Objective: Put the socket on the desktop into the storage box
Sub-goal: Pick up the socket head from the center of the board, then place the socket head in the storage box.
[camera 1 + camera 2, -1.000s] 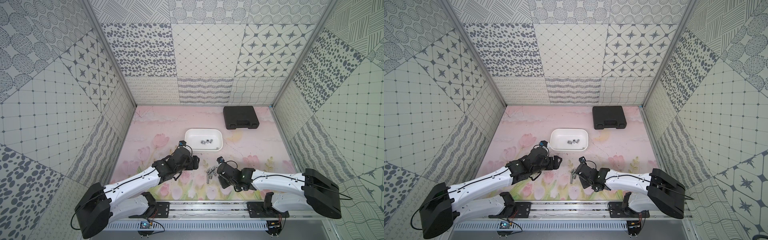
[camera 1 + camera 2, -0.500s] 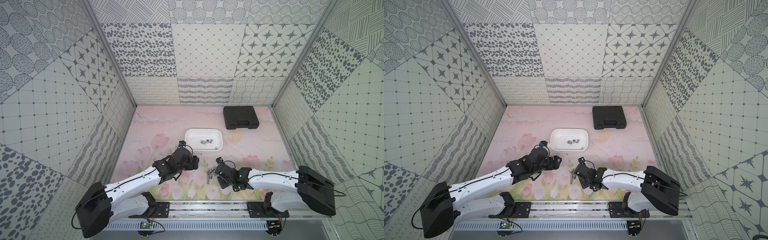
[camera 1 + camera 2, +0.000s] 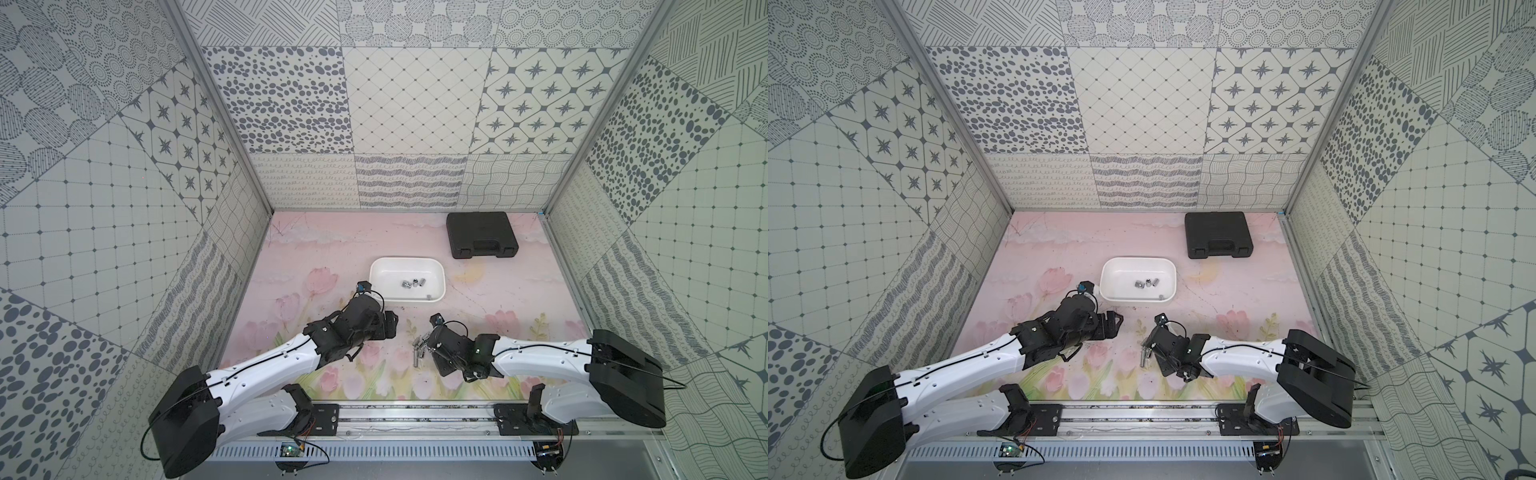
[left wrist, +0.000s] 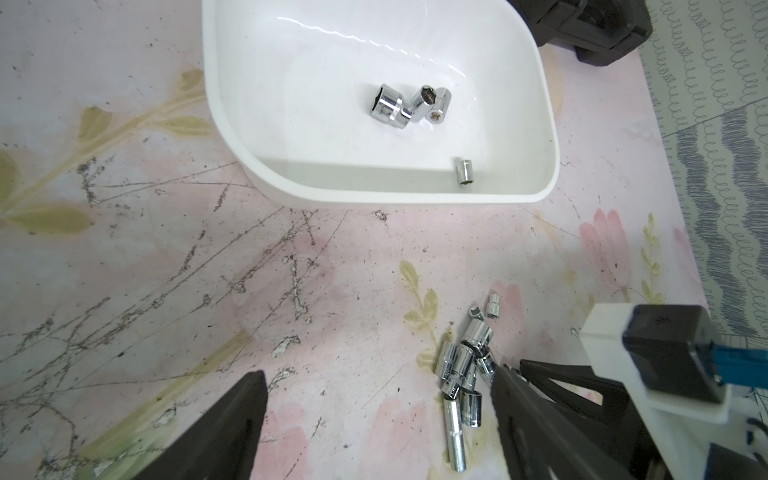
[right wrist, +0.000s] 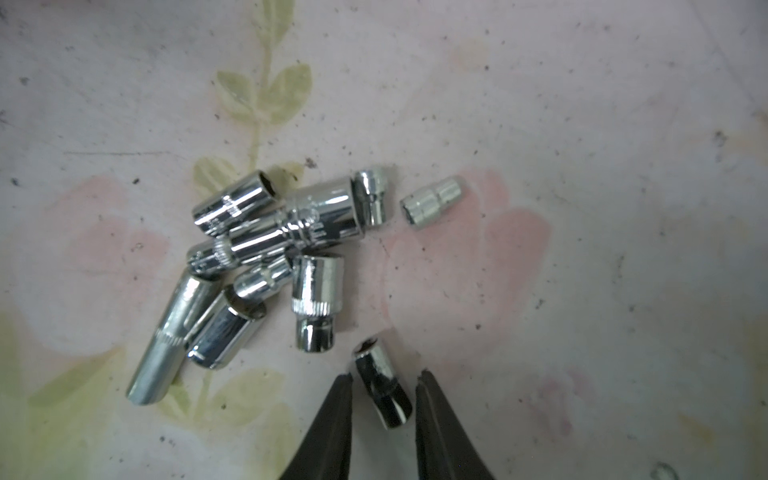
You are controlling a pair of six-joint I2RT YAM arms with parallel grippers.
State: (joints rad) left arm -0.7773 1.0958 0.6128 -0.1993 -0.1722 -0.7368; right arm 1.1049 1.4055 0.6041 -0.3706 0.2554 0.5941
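right gripper (image 5: pixel 385 374): jaws narrowly parted, straddling lone small socket (image 5: pixel 382 386) on the desktop beside socket pile (image 5: pixel 270 249); easiest single pick, not clamped
left gripper (image 4: pixel 378 374): wide open, empty, held clear
storage box (image 4: pixel 353 193): just beyond pile

The storage box (image 3: pixel 388 272) is set mid-desktop (image 3: pixel 332 257), with four sockets (image 3: pixel 413 284) lying in it. The case (image 3: pixel 482 235) is placed behind it, to the right. A heap of sockets (image 5: pixel 270 249) is found before the box, and a single socket (image 5: pixel 384 386) beside the heap is flanked by the jaws of the right gripper (image 5: pixel 384 375).
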